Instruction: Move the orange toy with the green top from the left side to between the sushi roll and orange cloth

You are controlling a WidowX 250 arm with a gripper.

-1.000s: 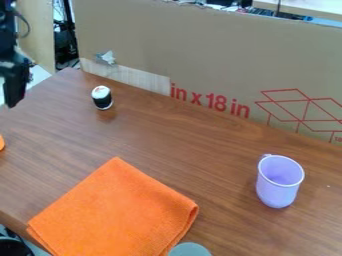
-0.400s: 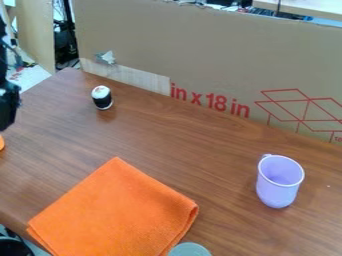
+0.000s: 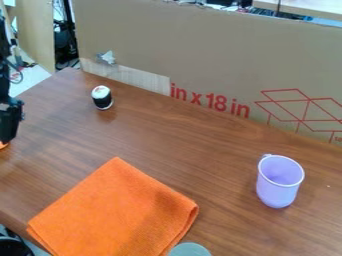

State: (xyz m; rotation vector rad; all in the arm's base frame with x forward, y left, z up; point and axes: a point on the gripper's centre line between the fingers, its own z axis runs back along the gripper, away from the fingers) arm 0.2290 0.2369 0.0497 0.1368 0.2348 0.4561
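Orange object [image 3: 3, 146], partly visible on the worktop [image 3: 174, 130] at the view's left edge, just below the black pincer [image 3: 8, 134]; contact, hold and degree of opening cannot be told. No lift is evident; nothing marks the handling as finished, and what is left cannot be judged. Outward: folded orange cloth [image 3: 110, 212], lying flat; black-and-white roll [image 3: 102, 98], upright; lilac cup [image 3: 276, 192], upright at right.

Matt orange cloth [image 3: 113, 210] — textured, smooth plastic-looking lilac cup [image 3: 275, 192], glossy wood-look table [image 3: 200, 145]
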